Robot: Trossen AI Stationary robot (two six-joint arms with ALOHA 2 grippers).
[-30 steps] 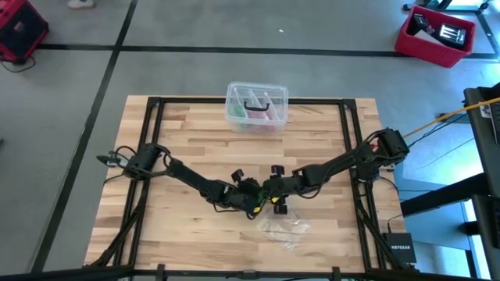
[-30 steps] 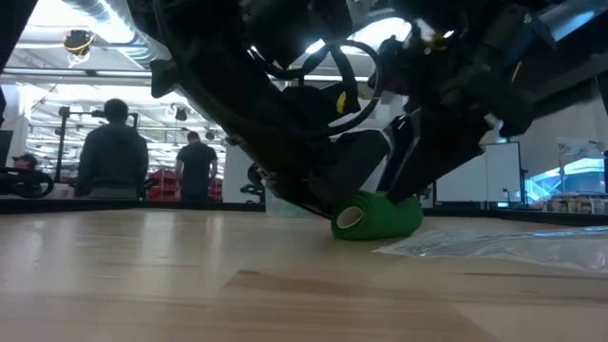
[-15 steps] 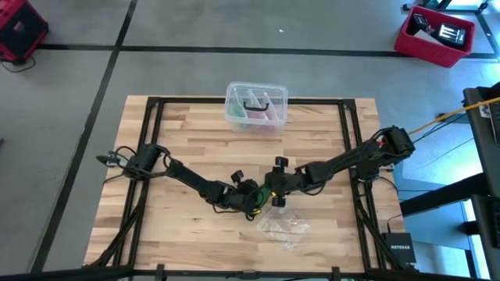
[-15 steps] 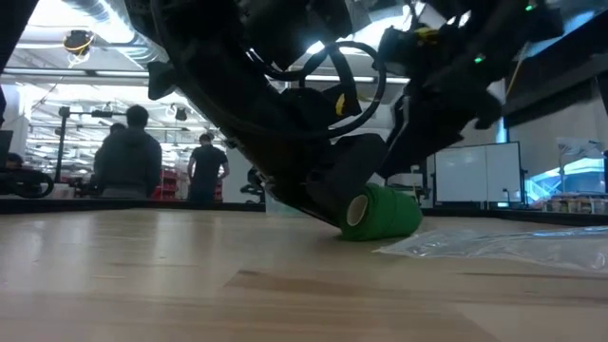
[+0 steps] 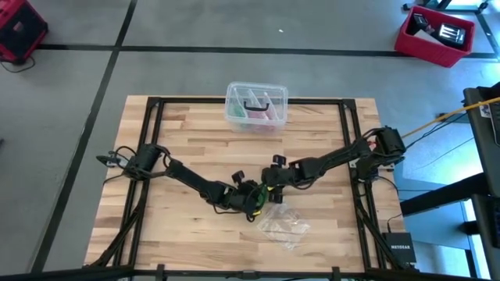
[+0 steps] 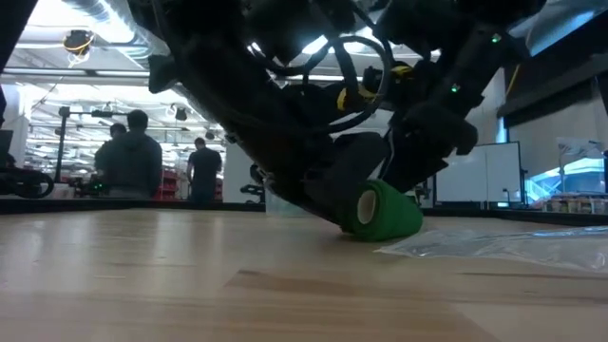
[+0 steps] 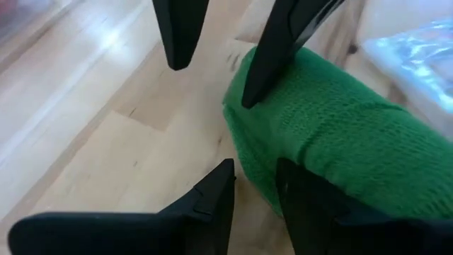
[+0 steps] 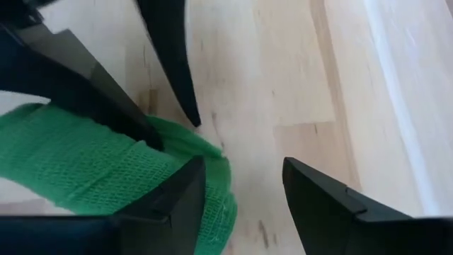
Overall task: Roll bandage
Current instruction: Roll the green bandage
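Green bandage [image 6: 385,213] roll beside both grippers' fingers [image 7: 212,202], ungripped

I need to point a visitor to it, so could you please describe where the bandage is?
Start at the wooden table; both arms meet near its middle front. The bandage lies there between the grippers, beside a clear plastic bag. It is the only bright green thing, a small fabric roll.
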